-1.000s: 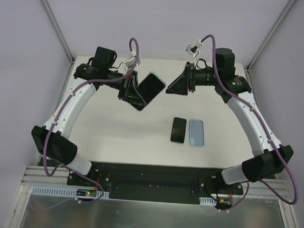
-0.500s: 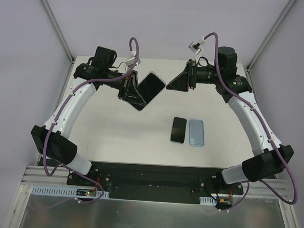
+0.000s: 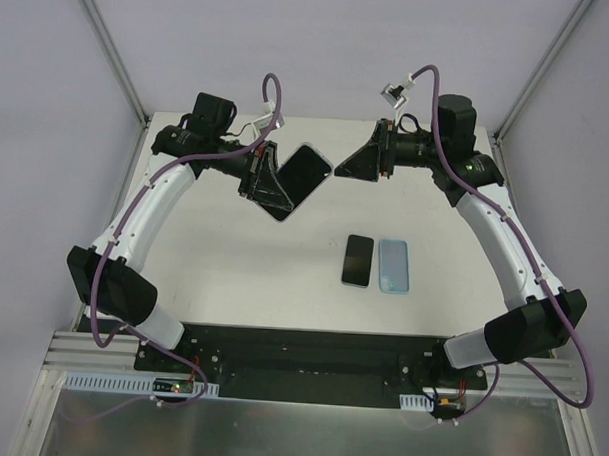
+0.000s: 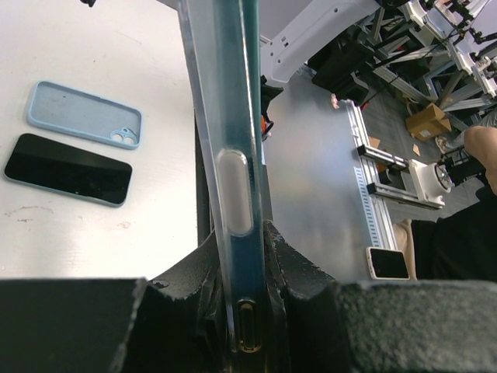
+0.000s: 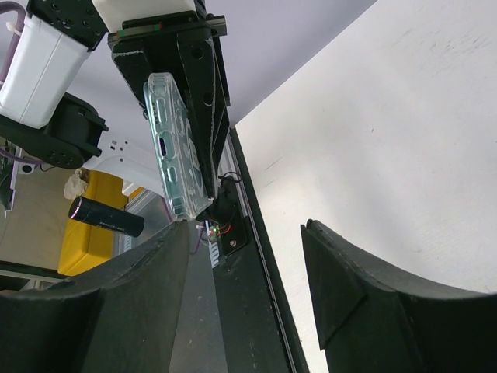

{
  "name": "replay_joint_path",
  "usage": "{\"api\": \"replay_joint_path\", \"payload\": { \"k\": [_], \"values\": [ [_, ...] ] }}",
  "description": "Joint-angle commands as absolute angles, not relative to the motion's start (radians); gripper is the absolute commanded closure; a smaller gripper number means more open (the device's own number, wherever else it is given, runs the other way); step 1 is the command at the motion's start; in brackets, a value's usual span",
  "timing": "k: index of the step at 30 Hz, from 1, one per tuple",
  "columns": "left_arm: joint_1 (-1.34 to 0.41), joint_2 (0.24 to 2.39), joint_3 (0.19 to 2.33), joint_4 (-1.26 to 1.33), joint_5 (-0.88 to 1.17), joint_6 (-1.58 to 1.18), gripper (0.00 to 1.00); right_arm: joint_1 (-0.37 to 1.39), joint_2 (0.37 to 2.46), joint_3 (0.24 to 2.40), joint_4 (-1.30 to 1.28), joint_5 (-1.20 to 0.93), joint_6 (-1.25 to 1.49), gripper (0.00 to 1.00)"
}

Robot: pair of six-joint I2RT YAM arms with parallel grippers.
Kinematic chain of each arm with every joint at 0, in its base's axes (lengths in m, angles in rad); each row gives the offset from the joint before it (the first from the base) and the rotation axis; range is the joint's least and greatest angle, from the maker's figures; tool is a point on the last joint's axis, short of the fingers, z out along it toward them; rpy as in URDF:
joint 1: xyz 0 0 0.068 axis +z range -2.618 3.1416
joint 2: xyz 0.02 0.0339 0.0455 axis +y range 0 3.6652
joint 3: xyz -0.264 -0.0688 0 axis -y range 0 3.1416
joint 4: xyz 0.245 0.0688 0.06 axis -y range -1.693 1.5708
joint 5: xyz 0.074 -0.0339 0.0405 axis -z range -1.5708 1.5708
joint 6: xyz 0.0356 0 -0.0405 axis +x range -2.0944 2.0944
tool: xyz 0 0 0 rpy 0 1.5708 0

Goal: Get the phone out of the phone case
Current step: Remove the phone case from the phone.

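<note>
Left gripper (image 3: 273, 192): the jaws are being kept closed on one end of the clear case (image 5: 175, 148), with a finger (image 4: 291, 268) being pressed against each broad face.
Clear case: it is being held off the table (image 3: 233, 256) and tilted, and its free end is being pointed away from the left gripper toward the right one.
Phone (image 3: 304, 173): it is being carried inside the clear case, seated within its rim, and its dark screen is being turned up toward the top camera.
Right gripper (image 3: 338, 173): the jaws are being held apart with nothing between them; the fingertips are being aimed at the free end of the clear case, just beside it and not touching.
Second phone (image 3: 357, 260): it is lying flat on the table with its screen up, well apart from both grippers, on the arm-base side of the right gripper.
Blue case (image 3: 393, 265): it is lying empty just beside the second phone, on the side away from the left gripper.
</note>
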State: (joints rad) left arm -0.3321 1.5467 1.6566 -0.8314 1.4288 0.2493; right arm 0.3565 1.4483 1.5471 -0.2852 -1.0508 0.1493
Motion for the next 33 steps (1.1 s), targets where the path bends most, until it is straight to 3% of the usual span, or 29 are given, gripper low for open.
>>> {"api": "replay_joint_path", "payload": {
  "k": [1,33],
  "values": [
    [-0.325,1.525,1.694,-0.801,1.480,0.253,1.00,0.350,1.417,1.548,-0.235,-1.060,0.170,0.34],
    [-0.353,1.539,1.690,-0.796,1.489,0.272,1.00,0.333,1.463,1.491,-0.005,-1.256,0.278,0.38]
  ]
}}
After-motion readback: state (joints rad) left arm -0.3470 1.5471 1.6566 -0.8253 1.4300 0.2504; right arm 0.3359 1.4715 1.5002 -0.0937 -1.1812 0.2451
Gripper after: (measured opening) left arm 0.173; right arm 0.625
